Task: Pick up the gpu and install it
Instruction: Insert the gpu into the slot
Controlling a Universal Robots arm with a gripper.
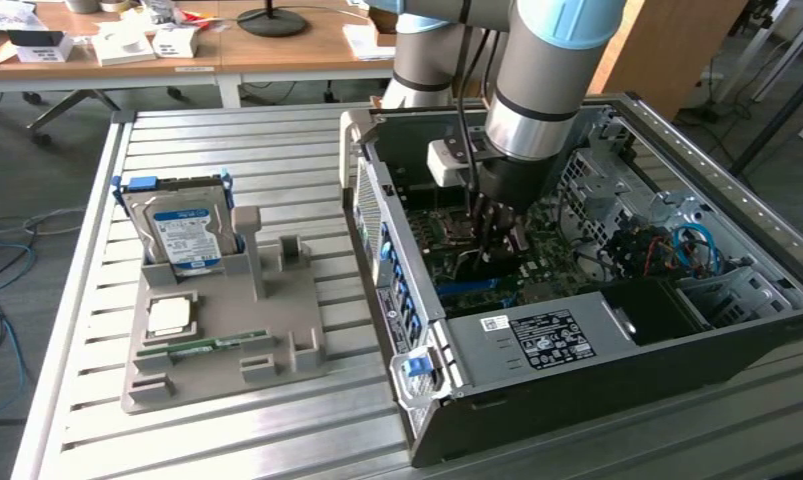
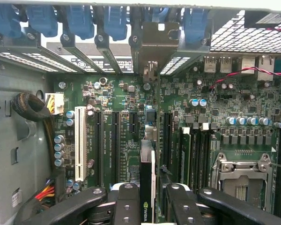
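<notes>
My gripper is down inside the one open computer case. My two fingers are clamped on the gpu, one against each flat side. The card stands on edge above the motherboard, among the long black slots and near the single white slot. I cannot tell whether its lower edge is seated in a slot. Its silver bracket end points toward the row of blue clips along the case's rear wall, and I count five of those plainly. One processor socket lies on the board, off to one side of the card. On the slatted table, to the exterior view's left of the case, there is one grey holder. It carries three things: one hard drive with a blue label standing upright, one pale square chip lying flat, and one narrow RAM stick lying along its near edge.
</notes>
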